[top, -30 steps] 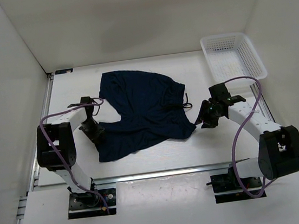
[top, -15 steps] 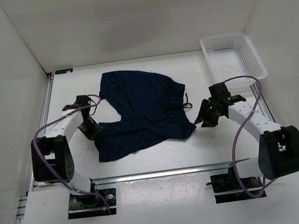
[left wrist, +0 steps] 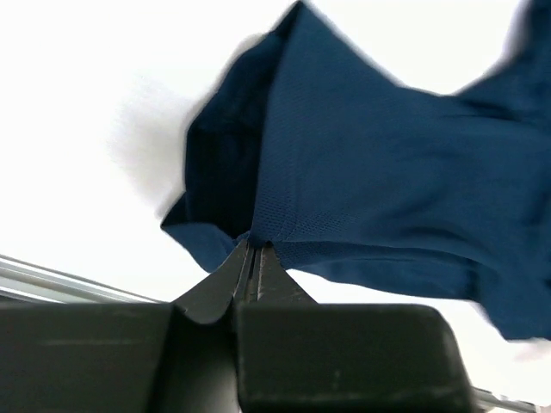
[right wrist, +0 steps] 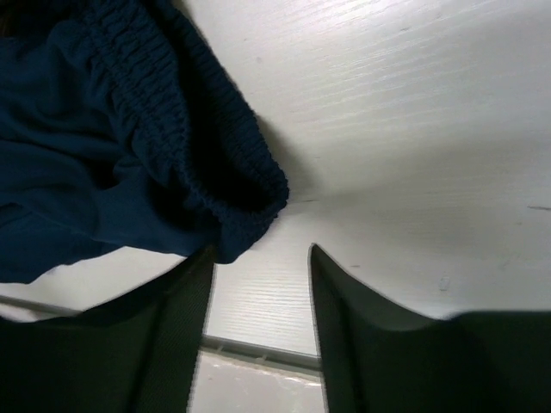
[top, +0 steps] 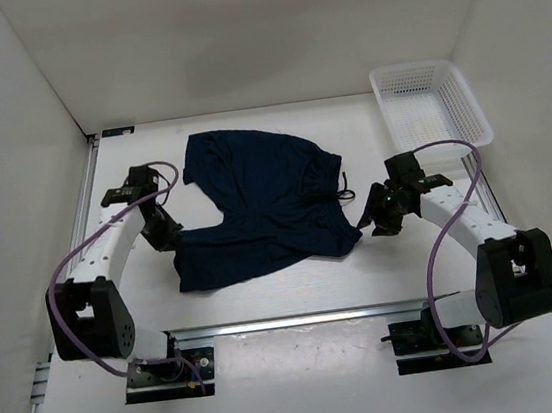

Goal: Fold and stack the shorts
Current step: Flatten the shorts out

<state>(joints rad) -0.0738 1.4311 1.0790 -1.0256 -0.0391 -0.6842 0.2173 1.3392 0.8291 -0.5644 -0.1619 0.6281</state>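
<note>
- The shorts (top: 261, 203) lie unfolded near the middle of the table (top: 364, 266). They are dark navy, with the waistband (top: 342, 208) toward the right arm and the two legs toward the left arm.
- One leg reaches toward the far side of the table. The other runs toward the near left, and its hem ends at the left gripper (top: 167, 236).
- Left gripper, wrist view: the two black fingers (left wrist: 215, 288) are pressed together on the edge of the leg hem, with fabric caught at the very tips. From the pinch the cloth fans out and away, and one fold stands up on the left side. (The far part of the cloth is blurred in this view, so the weave shows only close to the tips.)
- The right gripper (top: 373, 217) sits at the near right corner of the waistband, low over the table.
- Right gripper, wrist view: the fingers (right wrist: 344, 327) are spread, with bare table visible between them. The ribbed elastic corner of the waistband lies just ahead of the gap. Its lowest tip is against the inner edge of the left-hand finger in that view and is not clamped.
- The thin dark drawstring (top: 343, 194) trails off the waistband onto the table, just beyond the right gripper.
- The white mesh basket (top: 429, 102) stands at the far right corner of the table, well apart from the shorts.
- Purple cables (top: 450, 225) loop along both arms.
</note>
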